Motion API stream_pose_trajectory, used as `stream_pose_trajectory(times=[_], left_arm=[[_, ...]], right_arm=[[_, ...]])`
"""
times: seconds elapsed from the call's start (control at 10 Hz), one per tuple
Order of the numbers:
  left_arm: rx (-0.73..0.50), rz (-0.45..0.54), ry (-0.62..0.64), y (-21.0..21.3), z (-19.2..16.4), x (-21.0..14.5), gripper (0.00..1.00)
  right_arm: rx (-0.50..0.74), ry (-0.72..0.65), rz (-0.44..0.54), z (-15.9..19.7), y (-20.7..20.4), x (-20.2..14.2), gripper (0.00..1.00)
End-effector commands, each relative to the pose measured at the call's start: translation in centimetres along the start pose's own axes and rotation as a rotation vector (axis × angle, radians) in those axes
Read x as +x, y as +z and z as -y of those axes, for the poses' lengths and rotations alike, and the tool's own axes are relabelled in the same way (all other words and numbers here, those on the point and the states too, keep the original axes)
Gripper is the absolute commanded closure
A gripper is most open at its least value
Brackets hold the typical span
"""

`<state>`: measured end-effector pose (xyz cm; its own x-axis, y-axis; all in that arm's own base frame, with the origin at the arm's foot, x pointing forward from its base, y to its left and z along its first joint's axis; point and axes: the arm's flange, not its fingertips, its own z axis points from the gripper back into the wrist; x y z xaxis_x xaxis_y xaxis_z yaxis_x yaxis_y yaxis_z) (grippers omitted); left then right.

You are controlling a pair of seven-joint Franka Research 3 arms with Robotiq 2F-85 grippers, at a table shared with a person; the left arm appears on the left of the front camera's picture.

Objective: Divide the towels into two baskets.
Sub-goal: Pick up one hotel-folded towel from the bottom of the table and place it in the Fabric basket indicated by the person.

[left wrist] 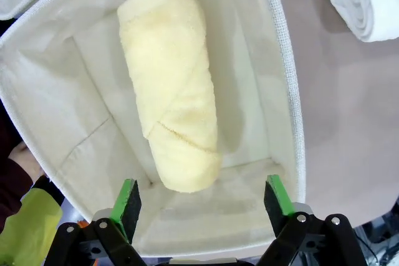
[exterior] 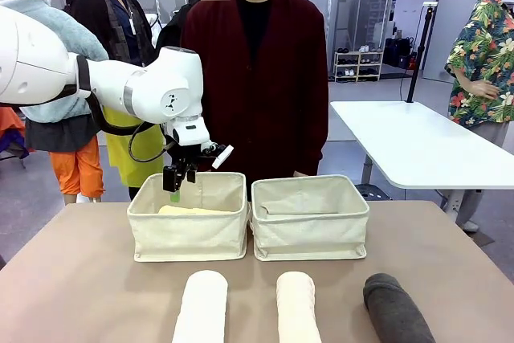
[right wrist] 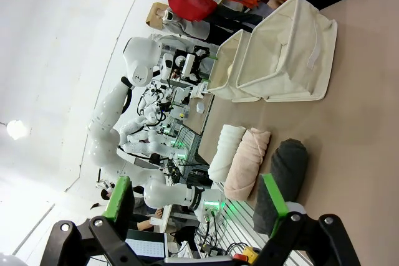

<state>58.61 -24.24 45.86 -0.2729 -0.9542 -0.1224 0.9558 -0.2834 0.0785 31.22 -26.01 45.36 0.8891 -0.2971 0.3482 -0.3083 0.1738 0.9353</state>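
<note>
Two cream canvas baskets stand side by side at mid-table, the left basket (exterior: 189,227) and the right basket (exterior: 310,218). A pale yellow towel (left wrist: 171,88) lies rolled up on the floor of the left basket (left wrist: 283,66). My left gripper (exterior: 178,179) hangs open over that basket's left end, and in its wrist view the left gripper (left wrist: 203,197) has nothing between its green pads. On the near table lie a white towel (exterior: 201,308), a cream-pink towel (exterior: 297,306) and a dark grey towel (exterior: 395,308). My right gripper (right wrist: 198,199) is open, high above the table, with the grey towel (right wrist: 283,182) beyond it.
A person in a dark red cardigan (exterior: 265,78) stands close behind the baskets at the table's far edge. A second white table (exterior: 418,142) stands off to the back right. Bare tabletop (exterior: 80,279) lies left and right of the towels.
</note>
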Motion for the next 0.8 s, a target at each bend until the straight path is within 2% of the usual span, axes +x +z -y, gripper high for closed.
stream_pose_trajectory(times=[0.0, 0.3, 0.5, 0.6, 0.7], left_arm=[[0.004, -0.013, -0.006, 0.2, -0.2, -0.4, 0.0], [0.001, 0.0, 0.001, 0.1, 0.0, -0.1, 0.0], [-0.064, 0.057, 0.177, 4.6, 4.2, -2.8, 0.0], [-0.103, 0.124, 0.244, 6.3, 8.1, -4.1, 0.0], [-0.166, 0.245, 0.292, 6.8, 11.1, -5.6, 0.0]], right_arm=[[0.009, 0.013, 0.008, -0.3, 0.1, -0.2, 0.0], [0.009, 0.013, 0.008, -0.3, 0.1, -0.2, 0.0], [0.009, 0.013, 0.008, -0.3, 0.1, -0.2, 0.0], [0.009, 0.013, 0.008, -0.3, 0.1, -0.2, 0.0], [0.009, 0.013, 0.008, -0.3, 0.1, -0.2, 0.0]])
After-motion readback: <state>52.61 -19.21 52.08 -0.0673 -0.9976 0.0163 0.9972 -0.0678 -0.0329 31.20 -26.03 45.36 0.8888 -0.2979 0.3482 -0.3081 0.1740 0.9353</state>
